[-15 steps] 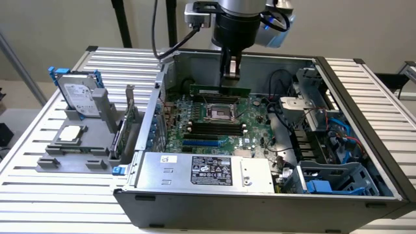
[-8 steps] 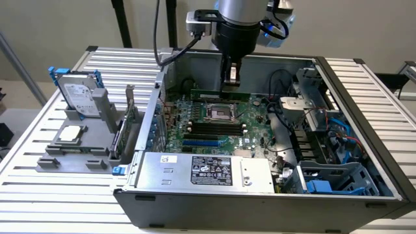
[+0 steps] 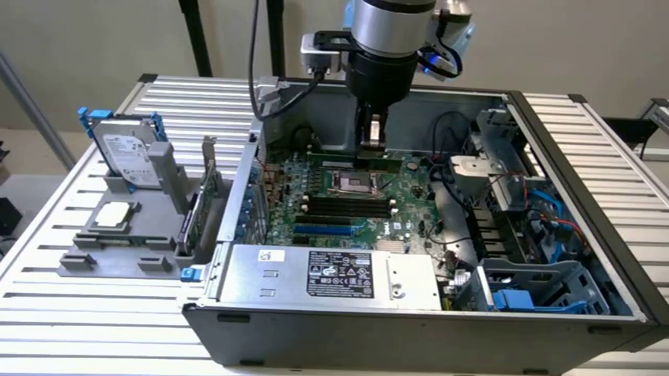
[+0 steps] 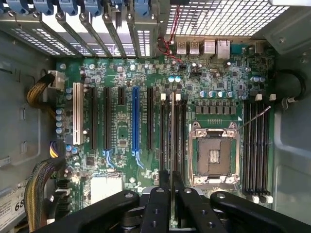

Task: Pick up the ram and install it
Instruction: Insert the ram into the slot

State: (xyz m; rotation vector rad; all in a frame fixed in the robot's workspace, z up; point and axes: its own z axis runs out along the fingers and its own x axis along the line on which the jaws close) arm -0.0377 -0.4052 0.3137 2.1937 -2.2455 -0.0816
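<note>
On the slatted worktop (image 3: 42, 282), toward the edge on the exterior view's right: a big open computer case (image 3: 418, 329). Inside, flat on its floor, a green motherboard (image 3: 403, 223). Above it, the black claw (image 3: 372, 146), pinched narrow on the ram (image 4: 173, 145). Held on its thin edge, over the long slots (image 4: 164, 136) just beside the square socket (image 4: 214, 155).

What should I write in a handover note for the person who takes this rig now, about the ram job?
Gripper: jaws shut on the ram.
Ram: held on edge inside the open computer case, lined up over the memory slots beside the empty CPU socket.
Done: ram picked up and brought to the motherboard.
Left: seating it; whether it touches a slot cannot be told.
</note>
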